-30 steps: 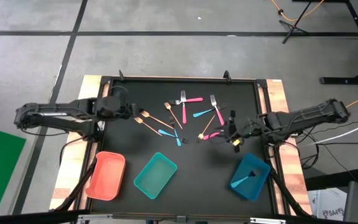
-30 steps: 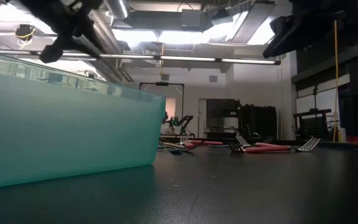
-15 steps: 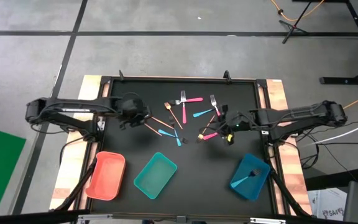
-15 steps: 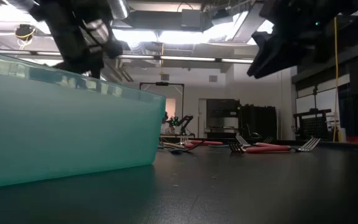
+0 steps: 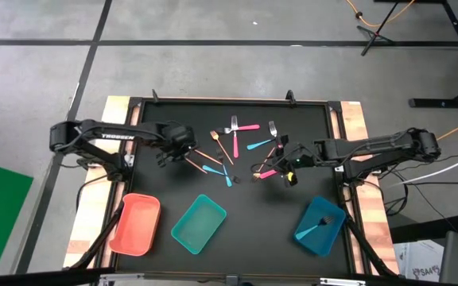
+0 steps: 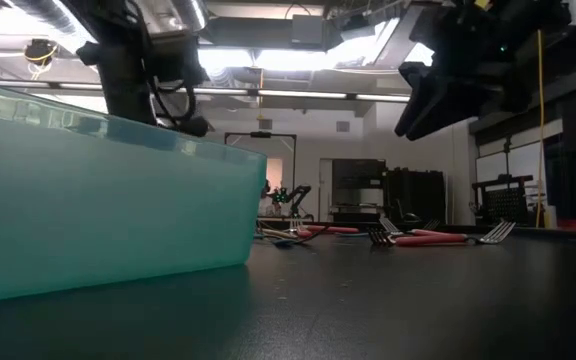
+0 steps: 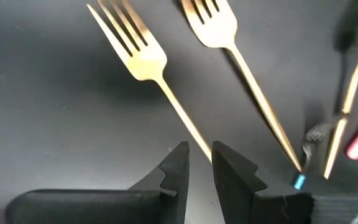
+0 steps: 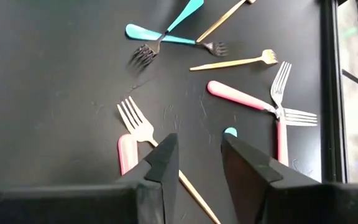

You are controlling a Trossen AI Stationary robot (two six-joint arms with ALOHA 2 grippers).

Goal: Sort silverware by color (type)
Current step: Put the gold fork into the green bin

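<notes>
High view: L gripper (image 5: 183,148) over gold forks (image 5: 189,152), R gripper (image 5: 286,162) nr pink fork (image 5: 270,171).

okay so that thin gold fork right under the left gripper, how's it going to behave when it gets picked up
The thin gold metal fork looks rigid, so it likely won't flex. It lies flat on the black tabletop, so the left gripper, open above its slim handle, may struggle getting under it. Its shiny finish suggests it could slip or pivot between the fingers.

The silverware (image 5: 241,151) lies scattered mid-table, behind three trays (image 5: 199,223), one apparently holding a piece.
</notes>
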